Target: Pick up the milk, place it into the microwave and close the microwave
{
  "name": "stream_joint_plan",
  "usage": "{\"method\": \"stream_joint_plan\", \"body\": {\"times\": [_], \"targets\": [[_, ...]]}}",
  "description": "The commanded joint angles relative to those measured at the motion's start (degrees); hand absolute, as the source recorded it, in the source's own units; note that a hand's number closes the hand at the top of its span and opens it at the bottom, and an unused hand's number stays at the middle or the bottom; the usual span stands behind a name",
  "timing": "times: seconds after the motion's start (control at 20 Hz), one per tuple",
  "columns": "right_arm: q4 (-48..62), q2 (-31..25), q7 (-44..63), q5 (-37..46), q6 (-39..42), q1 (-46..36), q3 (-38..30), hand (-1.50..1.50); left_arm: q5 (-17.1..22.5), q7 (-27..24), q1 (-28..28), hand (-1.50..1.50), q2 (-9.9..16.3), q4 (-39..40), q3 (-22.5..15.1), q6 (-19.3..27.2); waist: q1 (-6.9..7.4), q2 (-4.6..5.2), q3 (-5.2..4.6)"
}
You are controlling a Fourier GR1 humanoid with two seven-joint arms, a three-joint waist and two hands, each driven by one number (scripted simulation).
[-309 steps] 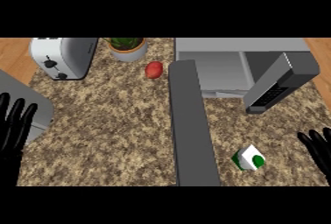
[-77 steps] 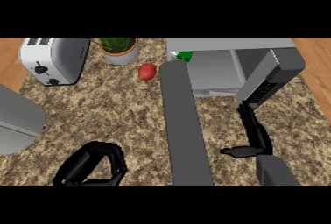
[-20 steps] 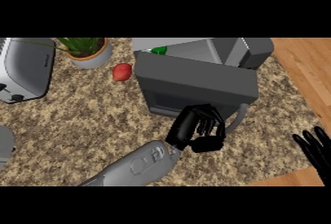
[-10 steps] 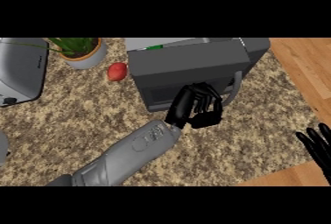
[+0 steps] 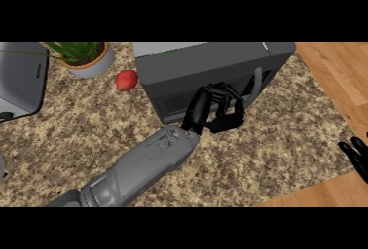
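Behind the dark door of the microwave [image 5: 208,68] is where the milk must be judged to sit, since no carton shows anywhere on the counter [image 5: 273,141]; only a sliver of green at the oven's top back edge hints at something there, too small to tell. A milk carton of that kind would likely be light, stiff at its corners and a little yielding on its flat faces, best taken across two opposite sides near the middle; that step looks done. What matters now is the door, which seems shut or nearly so, lying flat against the front of the box. It is a rigid, hinged panel that should swing easily, best pushed on its free side by the handle. The left hand [image 5: 215,109] is right at that door face, fingers bent and hanging down against it beside the handle, clasping nothing. The right hand [image 5: 357,156] rests at the view's right edge, fingers straight and apart. Farther off, a red apple [image 5: 126,80] lies left of the microwave, a potted plant [image 5: 84,56] beyond it, and a toaster [image 5: 18,80] at the far left.
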Motion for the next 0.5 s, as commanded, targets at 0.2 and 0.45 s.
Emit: {"method": "stream_joint_plan", "body": {"times": [0.2, 0.45], "targets": [[-1.09, -1.26, 0.99, -3.41, 0.20, -1.32, -1.03, -1.50, 6.09, -1.59, -2.34, 1.50, 0.02, 4.68, 3.93, -1.08, -1.37, 1.07, -0.01], [-1.27, -1.45, 1.41, -4.45, 0.41, -1.82, -0.69, -1.50, 6.64, -3.51, -3.06, 1.50, 0.02, 6.36, 3.75, 1.08, -0.95, 1.15, 0.16]]}}
